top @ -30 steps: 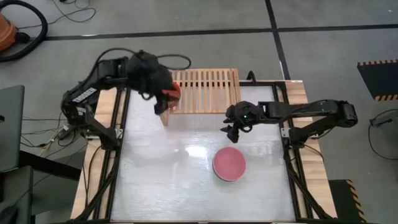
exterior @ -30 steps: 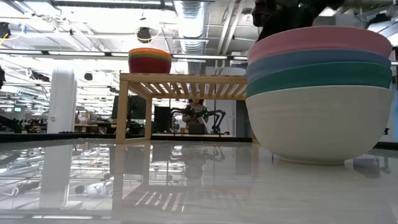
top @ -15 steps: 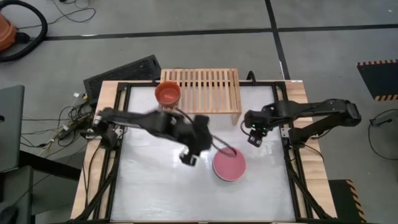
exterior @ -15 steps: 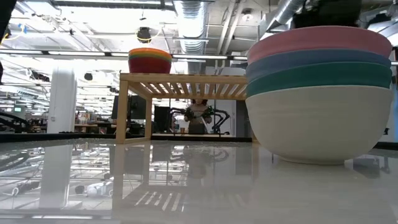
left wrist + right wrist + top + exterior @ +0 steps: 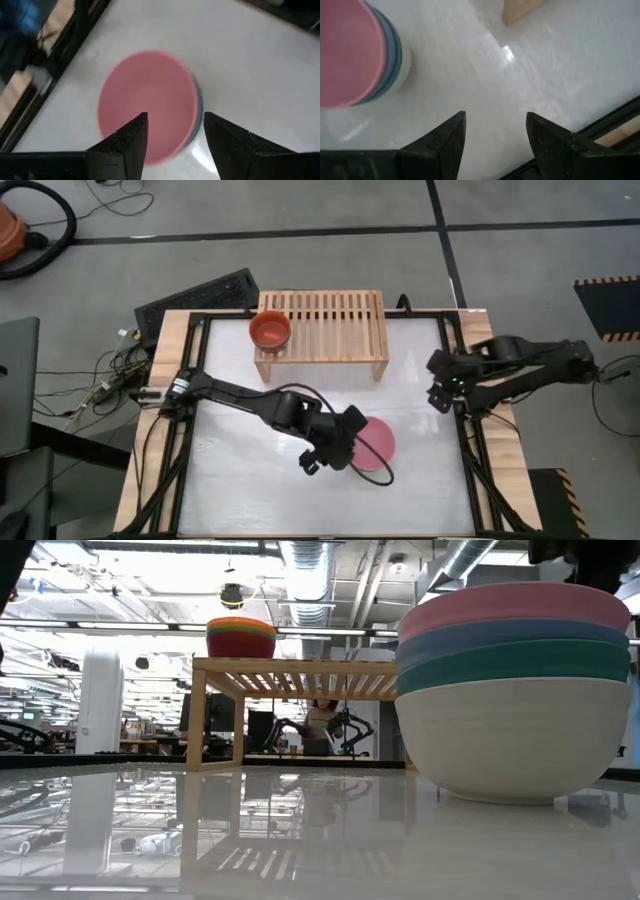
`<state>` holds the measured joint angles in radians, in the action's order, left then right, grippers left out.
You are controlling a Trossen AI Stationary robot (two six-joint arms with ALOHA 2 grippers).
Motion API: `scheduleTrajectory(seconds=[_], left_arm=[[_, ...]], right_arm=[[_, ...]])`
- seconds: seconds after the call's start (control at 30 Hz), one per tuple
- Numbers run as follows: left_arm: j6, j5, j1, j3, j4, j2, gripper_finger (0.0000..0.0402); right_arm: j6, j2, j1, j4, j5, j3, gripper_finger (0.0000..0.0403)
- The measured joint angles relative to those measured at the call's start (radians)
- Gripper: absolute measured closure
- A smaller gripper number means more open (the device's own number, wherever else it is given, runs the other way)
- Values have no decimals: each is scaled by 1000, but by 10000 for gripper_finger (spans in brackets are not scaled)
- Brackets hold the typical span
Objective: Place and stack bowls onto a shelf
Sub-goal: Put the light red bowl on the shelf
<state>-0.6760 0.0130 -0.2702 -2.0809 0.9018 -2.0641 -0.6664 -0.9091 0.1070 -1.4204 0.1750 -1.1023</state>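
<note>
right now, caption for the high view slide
Left gripper open over the pink bowl; small bowls stacked on the shelf.

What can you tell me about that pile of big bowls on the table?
The stack of big bowls is four nested, plastic-looking bowls: pink on top, then blue, teal, and cream-white at the bottom. It stands upright on the glossy white table, in front of the wooden shelf. The left gripper, open, hovers over its rim without visibly touching.

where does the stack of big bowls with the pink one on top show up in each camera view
High view: stack of big bowls at lower centre, partly under the left gripper.
Low view: large at right, pink over blue, teal, cream.
Left wrist view: centre, above the fingers.
Right wrist view: upper left corner.
Shared landmark: the shelf.
</note>
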Motion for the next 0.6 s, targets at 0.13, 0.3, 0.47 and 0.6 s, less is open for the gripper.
scheduleTrajectory(seconds=[0.13, 0.3, 0.47, 0.6], left_arm=[[-15, -100, 20, 2, -45, -19, 223], [-38, -155, 26, -1, -75, -64, 223], [-17, -161, 28, -1, -103, -94, 223], [7, -165, 37, 0, -96, -129, 223]], right_arm=[[-38, 39, 19, 0, 11, 0, 168], [-66, 54, 34, -1, 11, 0, 168], [-67, 53, 45, 0, 11, 0, 168], [-69, 51, 44, -1, 30, 0, 168]])
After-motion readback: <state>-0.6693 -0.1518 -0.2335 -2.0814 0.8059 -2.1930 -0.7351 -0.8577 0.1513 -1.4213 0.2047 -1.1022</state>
